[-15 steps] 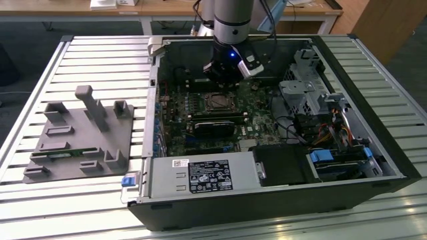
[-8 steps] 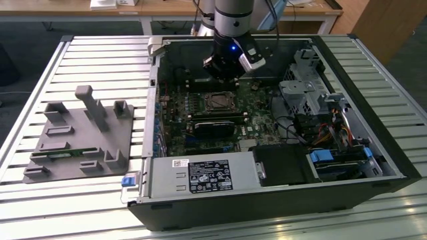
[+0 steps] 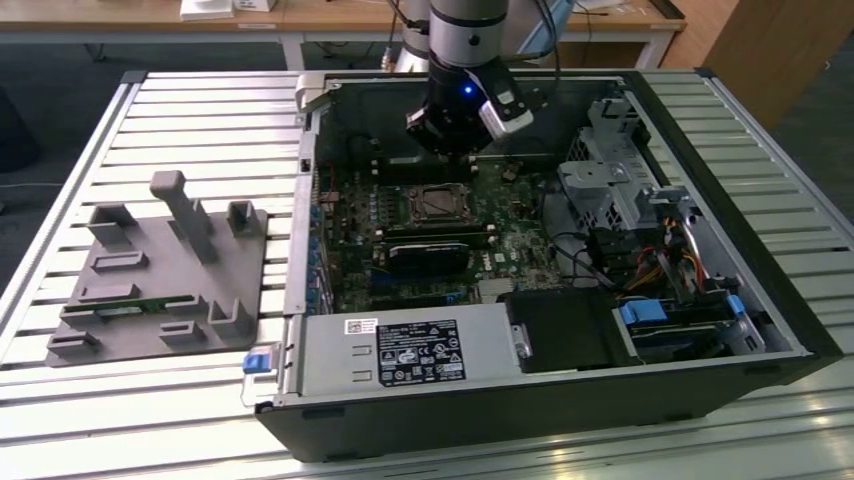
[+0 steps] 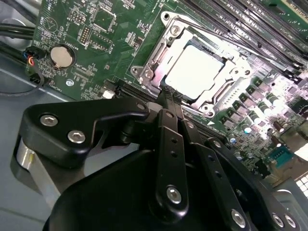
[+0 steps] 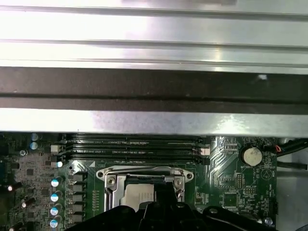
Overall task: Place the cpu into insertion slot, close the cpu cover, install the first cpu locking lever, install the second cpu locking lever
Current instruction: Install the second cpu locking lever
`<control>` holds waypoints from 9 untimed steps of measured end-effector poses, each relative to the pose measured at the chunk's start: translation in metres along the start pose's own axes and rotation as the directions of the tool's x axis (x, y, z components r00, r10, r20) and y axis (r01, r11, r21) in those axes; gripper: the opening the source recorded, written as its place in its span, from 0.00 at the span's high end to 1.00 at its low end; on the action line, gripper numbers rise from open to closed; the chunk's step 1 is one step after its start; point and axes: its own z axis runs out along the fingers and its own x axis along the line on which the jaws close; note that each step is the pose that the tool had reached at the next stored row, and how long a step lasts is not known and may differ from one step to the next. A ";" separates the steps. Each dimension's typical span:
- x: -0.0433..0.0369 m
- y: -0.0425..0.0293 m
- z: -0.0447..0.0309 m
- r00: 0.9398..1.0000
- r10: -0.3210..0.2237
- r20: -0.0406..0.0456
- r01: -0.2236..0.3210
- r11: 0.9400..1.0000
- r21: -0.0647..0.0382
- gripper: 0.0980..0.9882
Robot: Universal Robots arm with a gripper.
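Observation:
The cpu lies flat in the insertion slot on the green board, its silver top glaring under the light; it is also visible in the first wrist view. The cpu cover is down around it as a silver frame. A thin lever rod runs along one side of the frame; I cannot tell whether it is latched. My gripper is shut with nothing in it, its black fingertips meeting just at the socket's edge. In the exterior view the gripper hangs inside the case, just behind the socket.
Long black memory slots run beside the socket, and a coin battery sits off to one side. A black heatsink block lies in front of the socket. A drive cage and cables fill the exterior view's right. A grey fixture tray stands outside the case.

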 end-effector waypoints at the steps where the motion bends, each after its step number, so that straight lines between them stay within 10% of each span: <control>1: 0.0000 -0.0007 0.0000 1.000 0.000 0.000 0.000 1.000 0.000 0.99; 9: 0.0000 -0.0111 -0.0004 1.000 0.000 0.000 0.000 1.000 0.000 0.99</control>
